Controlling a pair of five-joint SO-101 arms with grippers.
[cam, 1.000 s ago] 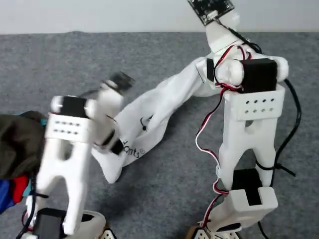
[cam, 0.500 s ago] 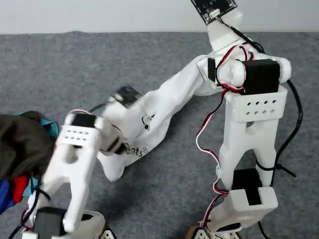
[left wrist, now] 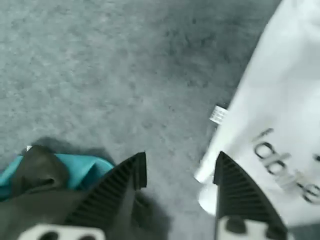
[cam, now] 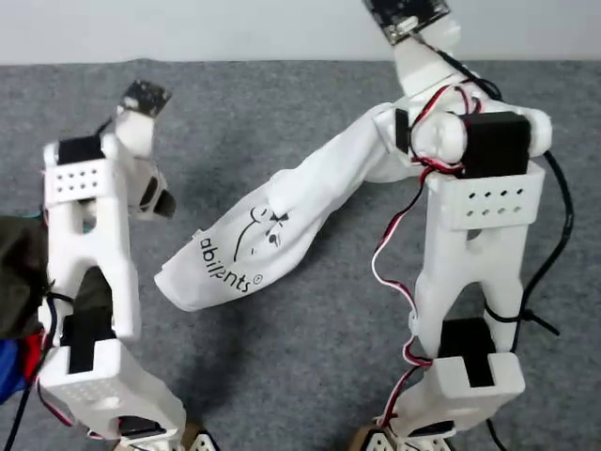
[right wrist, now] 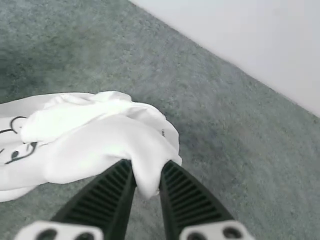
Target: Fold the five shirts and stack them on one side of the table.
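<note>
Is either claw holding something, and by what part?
The right claw pinches the white shirt by a bunched edge at one end. The left claw is open, empty.

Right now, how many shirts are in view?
5 by colour: white shirt mid-table, one end in the right claw; dark shirt, teal shirt, blue shirt and red shirt heaped at the table's left edge. Folds may belong together or hide more.

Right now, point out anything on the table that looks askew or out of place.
The white shirt is twisted into a long slanted roll, not flat; the right gripper pinches one end. The other clothes sit crumpled at the edge of the table, unfolded.
</note>
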